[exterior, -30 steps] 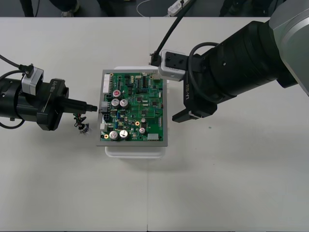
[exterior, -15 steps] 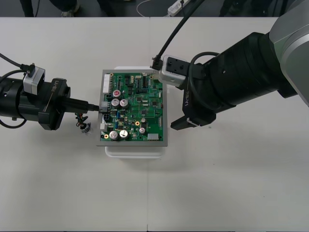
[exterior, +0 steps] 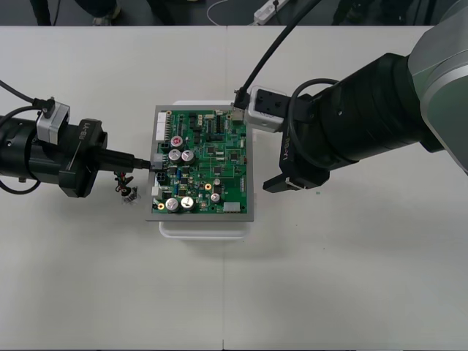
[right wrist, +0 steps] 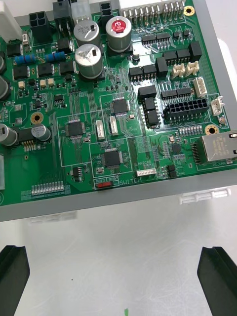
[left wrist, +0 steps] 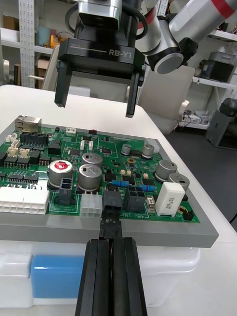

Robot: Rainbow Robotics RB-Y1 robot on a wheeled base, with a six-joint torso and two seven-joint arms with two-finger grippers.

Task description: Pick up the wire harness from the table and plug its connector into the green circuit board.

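The green circuit board (exterior: 212, 164) (right wrist: 118, 113) (left wrist: 98, 153) lies on its white base (exterior: 205, 227). My left gripper (exterior: 145, 163) (left wrist: 113, 261) reaches in level from the left and is shut on the harness's black plug (exterior: 156, 165) (left wrist: 111, 210). The plug sits among the connectors on the board's left edge; how deep it is pushed in, I cannot tell. The wires and metal socket (exterior: 126, 189) hang below the fingers, just off the board. My right gripper (exterior: 265, 150) (right wrist: 116, 286) (left wrist: 96, 74) hovers open over the table just right of the board, holding nothing.
A black cable (exterior: 267, 44) runs from the right wrist camera back over the table's far edge. The light table (exterior: 329, 278) spreads out around the board on all sides.
My left gripper still holds the plug at the board's edge. The right gripper has drifted slightly right and toward the near side, still open.
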